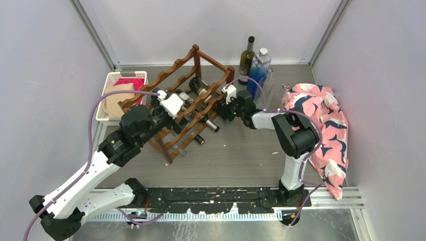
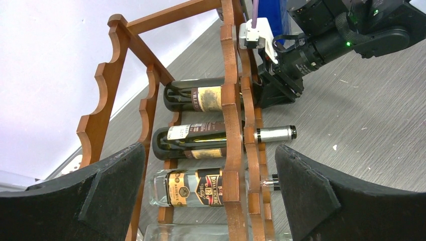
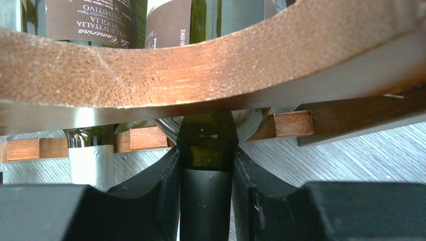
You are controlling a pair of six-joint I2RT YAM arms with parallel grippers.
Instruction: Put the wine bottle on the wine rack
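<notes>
Reddish-brown wood of the wine rack (image 1: 171, 74) hides a good deal. From above, the left arm covers its near end. Up close, a rail masks the body of the wine bottle (image 3: 206, 150). The left jaws stand wide apart just beside the rack and hold nothing. The right jaws are clamped on that bottle's neck; the bottle lies across the rack's rails, neck poking out on the right side.
</notes>
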